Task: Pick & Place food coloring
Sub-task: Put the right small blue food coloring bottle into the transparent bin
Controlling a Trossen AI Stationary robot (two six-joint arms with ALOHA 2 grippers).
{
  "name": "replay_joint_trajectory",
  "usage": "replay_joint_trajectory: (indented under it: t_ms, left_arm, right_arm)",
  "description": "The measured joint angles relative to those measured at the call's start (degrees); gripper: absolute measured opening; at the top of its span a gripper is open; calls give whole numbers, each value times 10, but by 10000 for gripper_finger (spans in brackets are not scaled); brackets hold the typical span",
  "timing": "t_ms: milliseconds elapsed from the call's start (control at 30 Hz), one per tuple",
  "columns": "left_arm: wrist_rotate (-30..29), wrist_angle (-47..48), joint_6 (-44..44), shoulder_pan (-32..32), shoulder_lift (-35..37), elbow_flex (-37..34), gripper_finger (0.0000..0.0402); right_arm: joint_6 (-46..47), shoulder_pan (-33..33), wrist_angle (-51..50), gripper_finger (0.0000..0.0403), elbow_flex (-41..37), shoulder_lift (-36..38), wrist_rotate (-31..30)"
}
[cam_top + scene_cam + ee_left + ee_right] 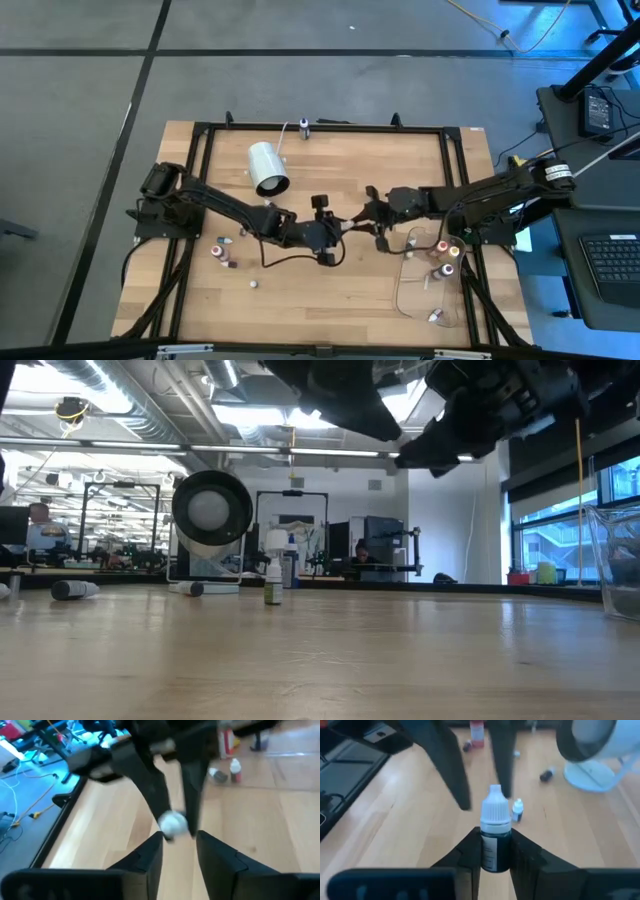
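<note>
Over the wooden counter (330,295) the two arms meet mid-air, the right gripper (495,851) with its fingers clamped on a white-capped food coloring bottle (495,836), the left gripper (179,847) facing it, fingers slightly parted around nothing, other bottles (222,253) scattered below.

bright, even light on the table (330,290) from above, shadows soft and faint under the arms. in the low view, ceiling strip lights (250,415) glare at twelve o'clock and windows (560,540) glow blue at three; the arms read as near-black silhouettes against them. left wrist view is smeared with blur throughout. right wrist view is crisper at centre, softening toward the edges, with a cool blue cast at nine o'clock.
</note>
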State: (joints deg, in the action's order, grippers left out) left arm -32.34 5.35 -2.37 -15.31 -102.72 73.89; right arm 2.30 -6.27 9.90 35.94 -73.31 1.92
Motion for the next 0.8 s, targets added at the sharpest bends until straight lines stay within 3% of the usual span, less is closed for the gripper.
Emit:
replay_joint_trajectory:
  t_ms: [167,400,533,800]
  left_arm:
    - [1,73,-5,-12,19,0,146]
    - [-1,164,-5,-23,41,0,154]
    - [-2,172,-5,-23,41,0,151]
    - [-1,178,-4,-22,41,0,154]
  right_arm:
    - [51,-8,-162,70,45,14,-30]
    - [155,-36,-438,79,121,18,-22]
    - [207,-72,-527,77,167,33,-22]
    - [439,-196,-651,77,199,52,-37]
